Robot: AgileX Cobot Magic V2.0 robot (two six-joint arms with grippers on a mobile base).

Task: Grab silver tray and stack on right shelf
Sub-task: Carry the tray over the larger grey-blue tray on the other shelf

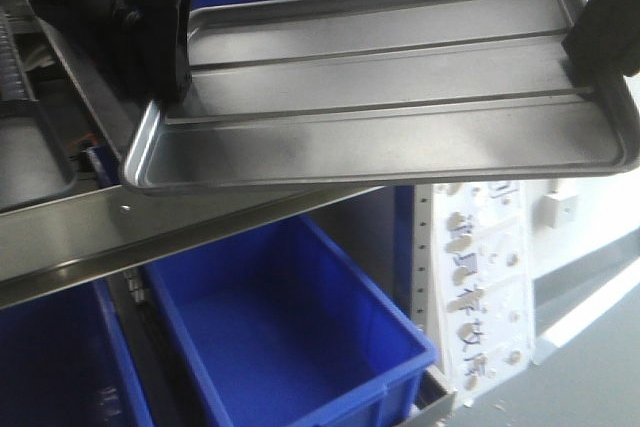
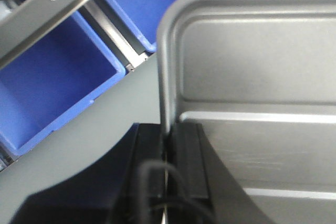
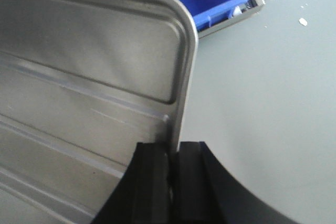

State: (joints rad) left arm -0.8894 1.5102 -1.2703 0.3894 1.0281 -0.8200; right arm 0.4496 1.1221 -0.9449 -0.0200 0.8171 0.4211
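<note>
1. You have the shiny rectangular stainless-steel tray (image 1: 390, 97) held up in the air between both arms, its two raised lengthwise ridges showing along the base.
2. Your left gripper (image 2: 168, 150) is closed down on the rolled rim of one short end, one black finger inside the tray and one outside it.
3. Your right gripper (image 3: 172, 166) pinches the rim of the opposite short end the same way, jaws nearly together with only the thin metal edge between them.
4. In the front view the tray sits slightly tilted, above and in front of the broad stainless front bar of the steel rack (image 1: 200, 232), not resting on it.
5. Below you, deep blue plastic bins (image 1: 290, 337) sit under the rack, and grey floor (image 3: 262, 87) lies beneath the tray's right end.
</note>
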